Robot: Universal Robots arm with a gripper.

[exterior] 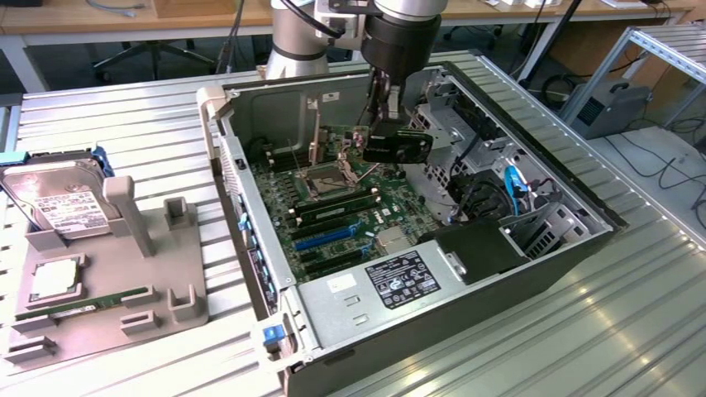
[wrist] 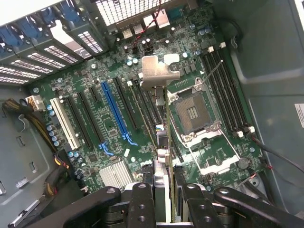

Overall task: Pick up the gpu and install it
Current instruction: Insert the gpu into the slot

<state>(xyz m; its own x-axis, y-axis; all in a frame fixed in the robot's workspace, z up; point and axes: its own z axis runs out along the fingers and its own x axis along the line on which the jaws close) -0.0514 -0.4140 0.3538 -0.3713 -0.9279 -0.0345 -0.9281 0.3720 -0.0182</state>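
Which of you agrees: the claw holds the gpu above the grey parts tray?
Wrong place: the claw holds the gpu above the motherboard inside the open computer case, as the exterior view shows.

Arm (exterior: 296,37): silver-grey cyl. tube, then a glossy black cyl. wrist section (exterior: 403,37). Thin black cable (exterior: 307,21) curves across the tube. Gripper (wrist: 166,190): matte black, 2 straight inner fingers (wrist: 142,204), 2 curved outer links, about 8 round pivot pins w/ recessed heads.
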